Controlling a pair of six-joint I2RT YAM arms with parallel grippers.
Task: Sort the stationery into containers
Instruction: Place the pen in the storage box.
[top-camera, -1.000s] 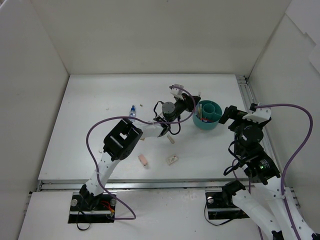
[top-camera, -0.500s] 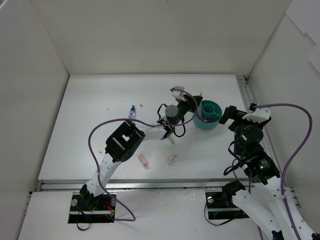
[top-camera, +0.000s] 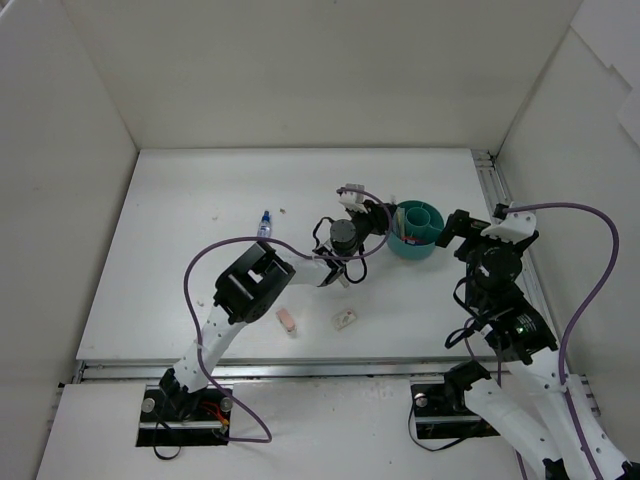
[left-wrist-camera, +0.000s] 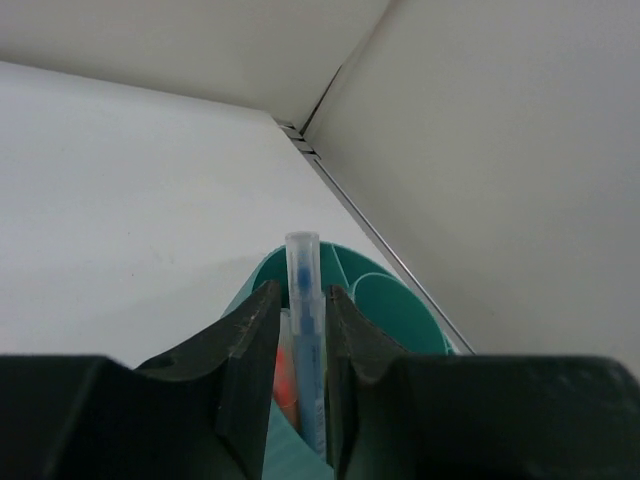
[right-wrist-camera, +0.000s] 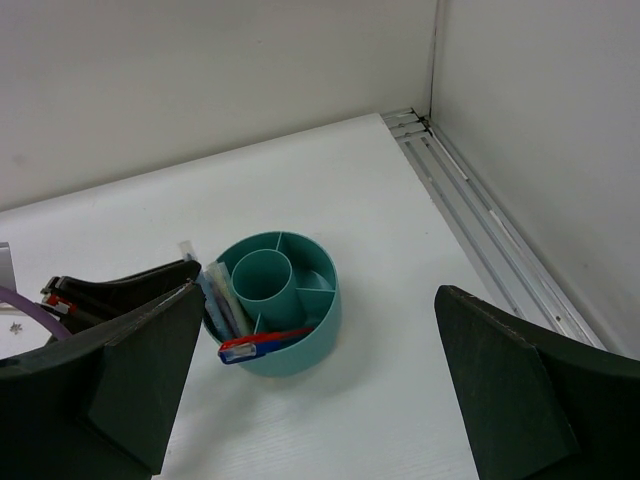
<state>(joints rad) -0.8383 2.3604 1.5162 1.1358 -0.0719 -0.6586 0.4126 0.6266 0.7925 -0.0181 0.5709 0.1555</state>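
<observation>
The teal bowl (top-camera: 418, 246) (right-wrist-camera: 312, 328) (left-wrist-camera: 402, 308) stands right of centre, divided into compartments around a central cup. My left gripper (top-camera: 391, 217) (left-wrist-camera: 300, 291) hovers at its left rim. A clear blue pen (left-wrist-camera: 304, 310) stands upright between its fingers, lower end inside the bowl. The jaws are slightly parted, with a thin gap on the pen's left side. Several pens (right-wrist-camera: 221, 296) lean in that compartment, and a red and blue pen (right-wrist-camera: 262, 343) lies across the near rim. My right gripper (top-camera: 456, 229) (right-wrist-camera: 318, 300) is wide open just right of the bowl, holding nothing.
On the table (top-camera: 180, 260) lie a small blue-capped bottle (top-camera: 265, 222), a pink eraser (top-camera: 287, 320), a white eraser (top-camera: 345, 319) and a small tan piece (top-camera: 345, 281) under the left arm. White walls enclose the table; a metal rail (right-wrist-camera: 480, 215) runs along its right edge.
My left gripper has lowered the blue pen into the bowl at its left rim. Its jaws have eased slightly apart. The right arm has barely moved.
</observation>
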